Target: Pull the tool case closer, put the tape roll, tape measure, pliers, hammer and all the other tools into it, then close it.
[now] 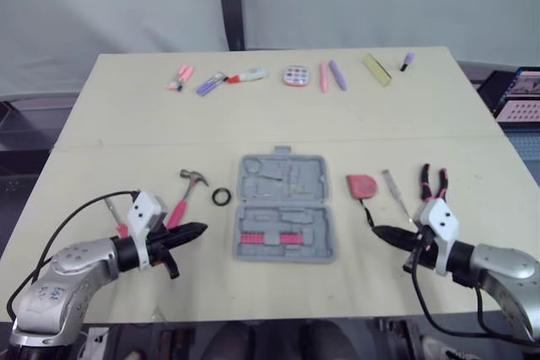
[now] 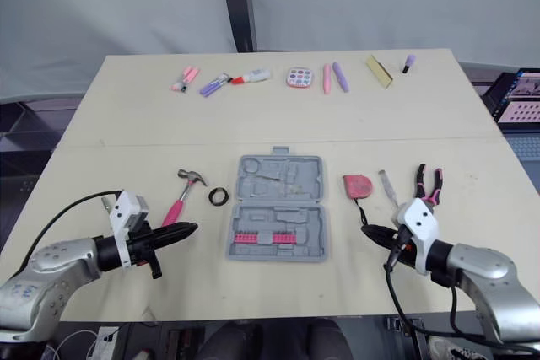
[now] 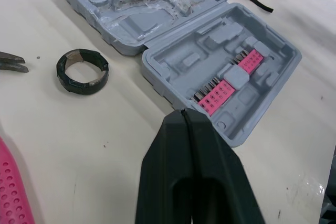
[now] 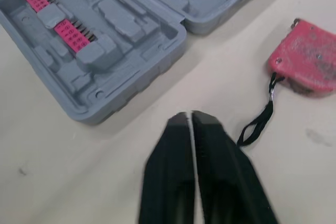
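Table [image 1: 126, 99] is the biggest thing here, wide and pale, and all the tools lie on it. The tool case [image 1: 283, 208] sits in the middle, flat and open like a book, so things can be dropped straight in. Its far half has empty shaped holes, and its near half has pink strips [image 1: 270, 239] of little bits. The left gripper [image 1: 196, 230] hangs low just left of the case and the right gripper [image 1: 381, 232] hangs low just right of it. Both point inward at the case. Each has its two fingers pressed tight together with nothing between them. I think they are placed on both sides so they can catch the case and drag it nearer. The hammer [image 1: 187, 191] lies left of the case, its pink handle running toward the left gripper, so that arm looks best for it. The pliers [image 1: 434, 181] lie far to the right, near the right arm. The red tape measure [image 1: 362, 185] is just right of the case, with a thin metal tool [image 1: 395, 193] between it and the pliers. The black tape roll [image 1: 221, 197] lies flat between the hammer and the case. A row of small things [image 1: 295, 76] waits at the far edge, well apart from the case.
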Motion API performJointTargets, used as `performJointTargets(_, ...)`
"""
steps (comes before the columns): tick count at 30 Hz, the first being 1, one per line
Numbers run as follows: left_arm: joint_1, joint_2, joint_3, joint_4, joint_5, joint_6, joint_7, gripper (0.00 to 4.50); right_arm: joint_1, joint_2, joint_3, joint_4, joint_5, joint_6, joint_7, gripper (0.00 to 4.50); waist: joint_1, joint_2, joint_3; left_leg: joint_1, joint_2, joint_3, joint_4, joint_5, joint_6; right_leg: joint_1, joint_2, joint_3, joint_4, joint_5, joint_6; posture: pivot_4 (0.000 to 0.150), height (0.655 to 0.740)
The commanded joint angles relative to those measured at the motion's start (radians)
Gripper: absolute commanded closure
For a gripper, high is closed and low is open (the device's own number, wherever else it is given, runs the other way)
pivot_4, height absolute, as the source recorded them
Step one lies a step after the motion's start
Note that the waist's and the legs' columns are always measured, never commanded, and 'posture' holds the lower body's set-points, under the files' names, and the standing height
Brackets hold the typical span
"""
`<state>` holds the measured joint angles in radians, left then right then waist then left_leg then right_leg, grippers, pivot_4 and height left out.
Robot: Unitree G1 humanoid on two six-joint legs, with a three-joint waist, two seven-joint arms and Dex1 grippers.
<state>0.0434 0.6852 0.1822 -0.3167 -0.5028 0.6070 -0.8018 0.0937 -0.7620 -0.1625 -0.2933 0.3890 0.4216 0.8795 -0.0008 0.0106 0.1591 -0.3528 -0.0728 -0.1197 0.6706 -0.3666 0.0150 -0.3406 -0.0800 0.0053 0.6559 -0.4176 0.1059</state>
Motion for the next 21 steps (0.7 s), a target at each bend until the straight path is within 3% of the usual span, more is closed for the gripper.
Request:
performJointTargets(1, -0.082, 0.007, -0.051, 0.099, 0.055, -0.051, -0.015, 4.5, -0.071, 0.003, 0.052, 0.024, -0.034, 0.038, -0.029, 4.48, 0.0, 0.0, 0.0, 0.0, 0.0, 0.0, 0.001, 0.0, 0.0, 0.0, 0.0, 0.0, 0.001, 0.0, 0.0, 0.15, 0.74)
performJointTargets(6, -0.212, -0.02, -0.123, 0.253, 0.078, -0.124, -0.095, 4.5, -0.198, 0.016, 0.123, 0.083, -0.064, 0.165, -0.078, 4.48, -0.002, 0.0, 0.0, -0.001, -0.001, 0.0, 0.002, 0.0, 0.0, -0.002, 0.0, -0.001, 0.004, 0.0, 0.0, 0.15, 0.74)
performJointTargets(21, -0.382, -0.066, -0.258, 0.503, 0.24, -0.305, -0.159, 4.5, -0.344, 0.084, 0.229, 0.181, -0.132, 0.181, -0.099, 4.48, -0.003, 0.0, 0.0, -0.002, -0.002, -0.003, 0.008, 0.0, 0.0, -0.005, -0.001, -0.002, 0.01, 0.0, 0.0, 0.15, 0.74)
